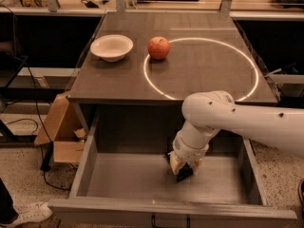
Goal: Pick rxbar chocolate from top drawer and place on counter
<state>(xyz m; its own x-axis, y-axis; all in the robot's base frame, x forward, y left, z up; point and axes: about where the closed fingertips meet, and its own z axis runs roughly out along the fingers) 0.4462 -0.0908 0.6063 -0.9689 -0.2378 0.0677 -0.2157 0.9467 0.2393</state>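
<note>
The top drawer [128,179] stands pulled open below the counter [199,70], its grey floor showing. My gripper [183,169] reaches down into the drawer, right of middle, low over the floor, on the white arm [247,122] that comes in from the right. A small black piece [185,174] shows right under the gripper's tip; it may be the rxbar chocolate, but most of it is hidden by the wrist. The counter carries a thin white circle [151,82].
A red apple [158,47] sits on the counter at the circle's left edge, and a white bowl [111,47] stands left of it. A cardboard box [59,132] lies on the floor left of the drawer. The drawer's tall sides [85,160] flank the gripper.
</note>
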